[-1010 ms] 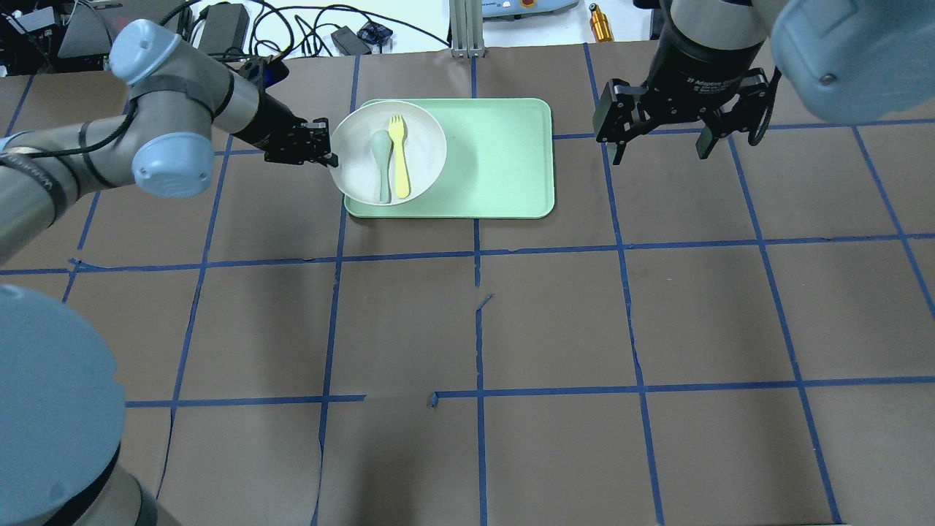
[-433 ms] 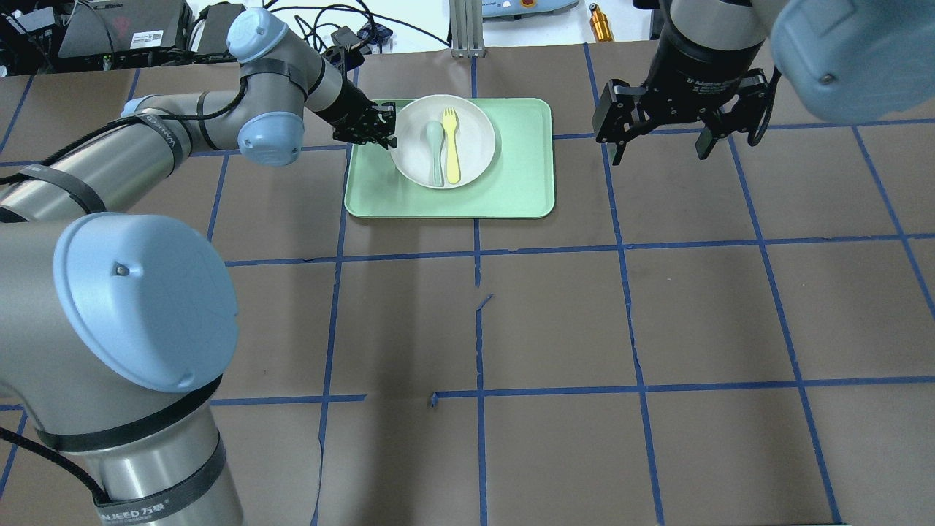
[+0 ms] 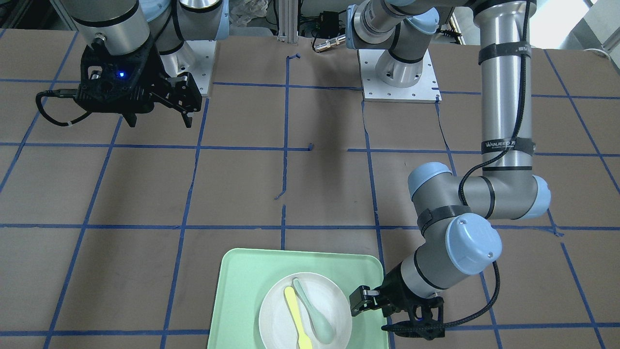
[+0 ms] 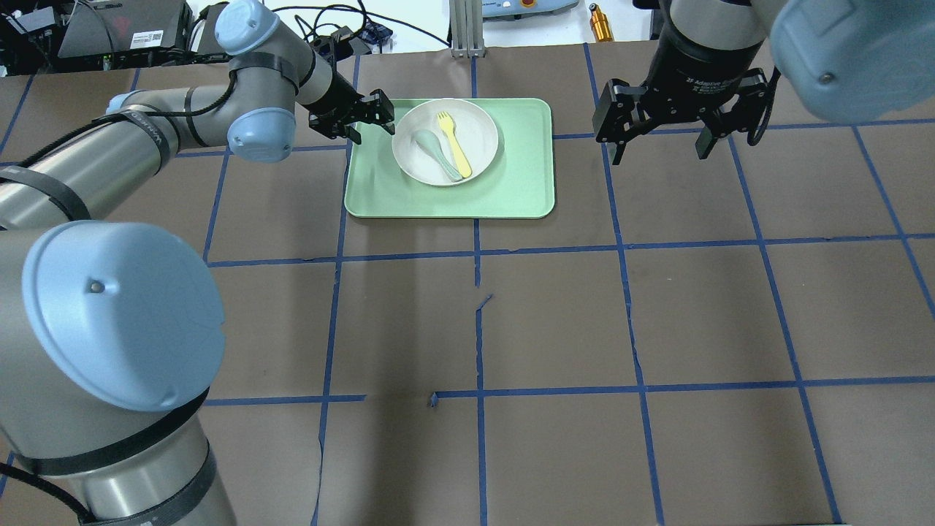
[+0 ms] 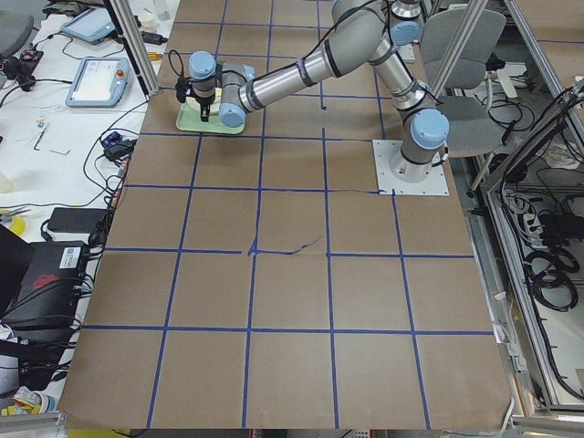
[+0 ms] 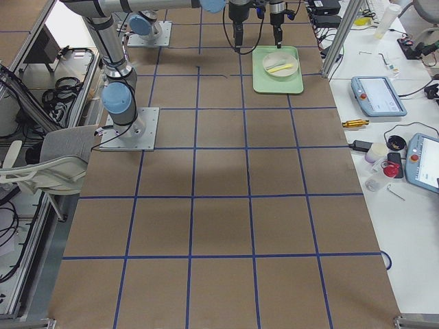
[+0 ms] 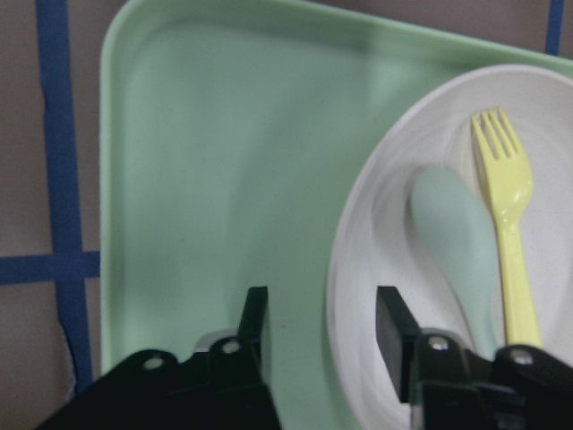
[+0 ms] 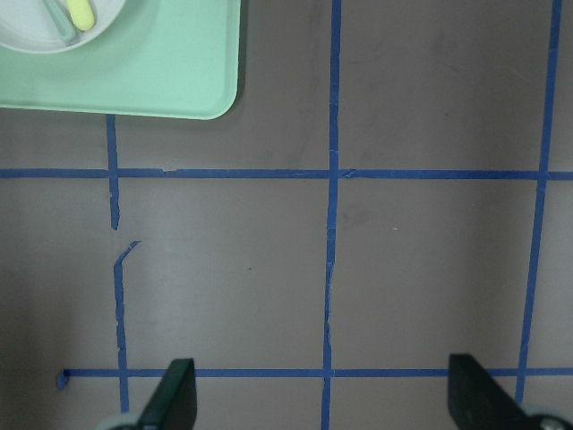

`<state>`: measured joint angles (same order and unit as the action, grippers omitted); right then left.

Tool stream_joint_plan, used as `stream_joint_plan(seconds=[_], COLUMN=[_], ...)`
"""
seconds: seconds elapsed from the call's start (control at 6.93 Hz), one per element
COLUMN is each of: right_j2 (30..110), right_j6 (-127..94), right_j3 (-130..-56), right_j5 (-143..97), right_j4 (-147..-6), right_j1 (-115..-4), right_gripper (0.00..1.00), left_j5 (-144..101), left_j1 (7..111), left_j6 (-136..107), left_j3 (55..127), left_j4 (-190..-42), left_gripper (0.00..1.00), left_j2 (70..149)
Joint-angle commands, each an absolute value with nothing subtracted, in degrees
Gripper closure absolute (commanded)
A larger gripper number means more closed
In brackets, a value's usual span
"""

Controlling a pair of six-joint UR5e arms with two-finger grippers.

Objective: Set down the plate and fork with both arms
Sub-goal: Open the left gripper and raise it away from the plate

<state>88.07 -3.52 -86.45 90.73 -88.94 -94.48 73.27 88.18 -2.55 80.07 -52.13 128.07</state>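
Note:
The off-white plate lies on the mint-green tray, midway across, toward its far edge. The yellow fork lies slanted in the plate, next to a grey-green spoon. My left gripper is open at the plate's left rim. In the left wrist view its fingers straddle the plate's rim without pinching it, and the fork lies further in. My right gripper is open and empty, high above the table to the right of the tray.
The brown table carries a grid of blue tape. Cables, power bricks and a metal post lie past its far edge. The right wrist view shows the tray's corner and bare table below.
The left arm carried the plate right, from the tray's left edge onto the tray, then opened and let go. Fork and spoon now lie slanted. The right arm has not moved.

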Motion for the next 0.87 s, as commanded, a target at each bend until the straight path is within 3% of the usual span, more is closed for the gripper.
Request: stream_joint_plan(seconds=[0.0, 0.43, 0.72], right_j2=[88.1, 88.1, 87.9], right_j6=[-3.5, -3.6, -3.5], right_j3=[-86.5, -86.7, -86.7], right_j5=[90.7, 90.7, 90.6], right_j4=[-88.9, -89.0, -89.2], right_j1=[-94.5, -94.6, -94.6], right_gripper=[0.00, 0.00, 0.00], left_j5=[80.7, 88.0, 88.6], left_j1=[87.7, 88.9, 91.4], left_j6=[-2.6, -3.1, -8.0], left_j3=[81.7, 82.3, 90.4], left_j4=[-67.0, -89.1, -90.8], left_gripper=[0.00, 0.00, 0.00], left_j2=[117.0, 101.3, 91.0])
